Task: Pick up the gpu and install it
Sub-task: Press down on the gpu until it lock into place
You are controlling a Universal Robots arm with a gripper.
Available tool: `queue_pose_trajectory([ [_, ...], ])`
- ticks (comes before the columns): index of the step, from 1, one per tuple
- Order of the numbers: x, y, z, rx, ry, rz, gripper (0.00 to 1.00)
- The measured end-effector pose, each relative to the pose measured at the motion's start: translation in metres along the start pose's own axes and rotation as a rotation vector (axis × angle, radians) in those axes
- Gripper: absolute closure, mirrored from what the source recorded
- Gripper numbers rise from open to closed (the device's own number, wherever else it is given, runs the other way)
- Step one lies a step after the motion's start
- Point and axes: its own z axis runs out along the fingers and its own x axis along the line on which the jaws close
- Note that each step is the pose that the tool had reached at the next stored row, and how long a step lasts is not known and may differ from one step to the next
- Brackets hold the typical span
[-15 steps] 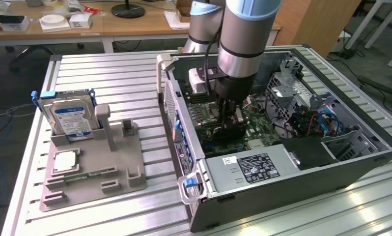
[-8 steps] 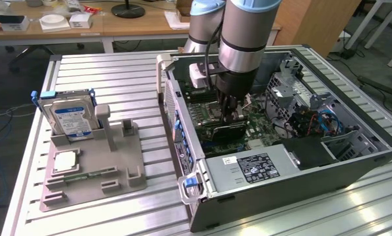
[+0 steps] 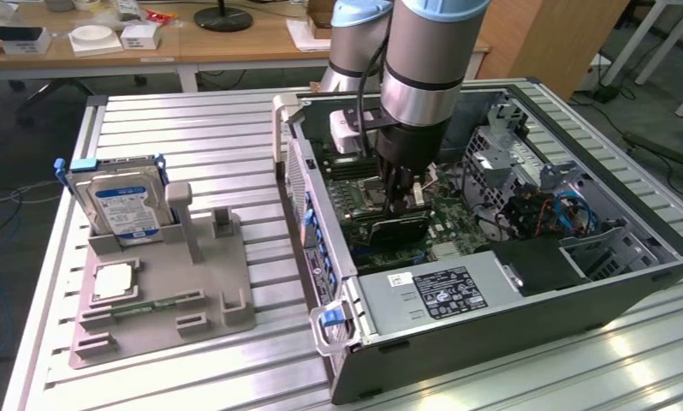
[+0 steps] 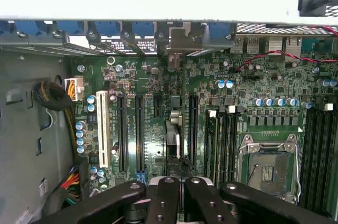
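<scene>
The gpu [image 3: 389, 229] is a dark card standing on edge on the motherboard inside the open computer case [image 3: 615, 171]. In the wrist view the gpu [image 4: 174, 137] shows edge-on as a thin strip along an expansion slot, with a silver bracket [image 4: 179, 42] at the case's rear wall. My gripper [image 3: 402, 199] hangs straight down into the case, just over the card's upper edge. Seen from the wrist, the gripper [image 4: 181, 182] has its black fingers [image 4: 163, 203] drawn together and is shut. Whether the fingers pinch the card or only rest above it cannot be told.
A grey fixture [image 3: 193, 282] on the exterior view's left carries a hard drive [image 3: 122, 205], a square CPU chip [image 3: 113, 281] and a memory stick [image 3: 153, 304]. The power supply [image 3: 433, 291] and cables [image 3: 547, 210] crowd the case. An open CPU socket [image 4: 268, 168] lies beside the slots.
</scene>
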Motion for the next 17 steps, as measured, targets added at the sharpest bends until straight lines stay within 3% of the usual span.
queue_pose_trajectory([
  [11, 0.0000, 0.0003, 0.0000, -0.0017, 0.0005, 0.000, 0.90],
  [13, 0.0000, 0.0009, 0.0004, -0.0284, 0.0022, 0.003, 0.90],
  [17, 0.0000, 0.0009, 0.0005, -0.1011, 0.0058, 0.009, 0.90],
])
